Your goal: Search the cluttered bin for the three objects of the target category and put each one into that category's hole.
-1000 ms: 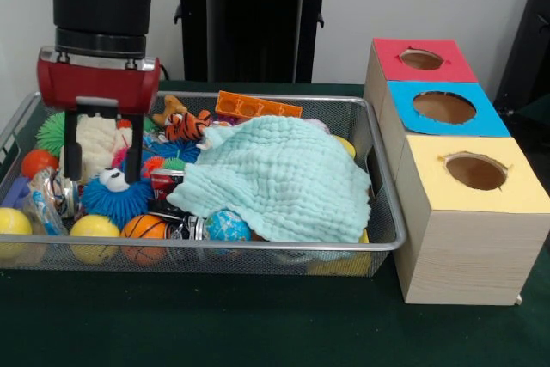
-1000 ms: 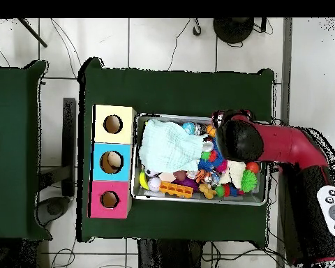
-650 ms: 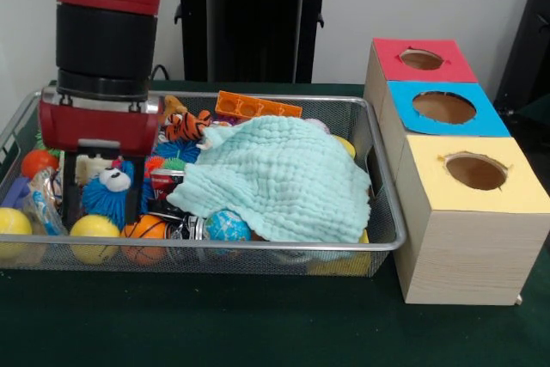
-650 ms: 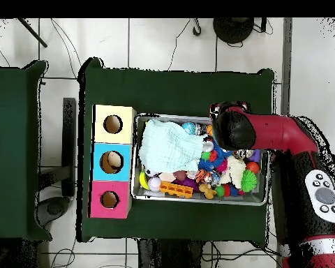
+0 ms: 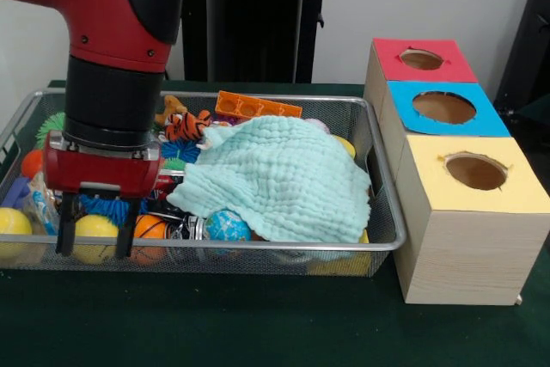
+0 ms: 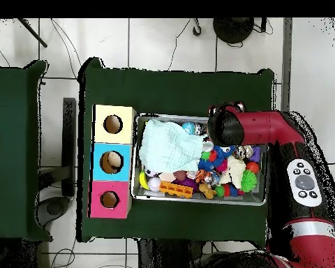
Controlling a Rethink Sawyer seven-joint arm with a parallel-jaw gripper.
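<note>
In the front view, the red and black gripper (image 5: 94,234) is seen held above the wire mesh bin's near rim, its fingers spread around a yellow ball (image 5: 93,231).

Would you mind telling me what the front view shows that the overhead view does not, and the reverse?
Only the front view shows the gripper, open, its fingers straddling a yellow ball at the basket's near edge.

Only the overhead view shows the white plush toy and green spiky ball, uncovered beside the arm, which hides the gripper.

Both show the mint cloth covering part of the basket and the three boxes with holes.
</note>
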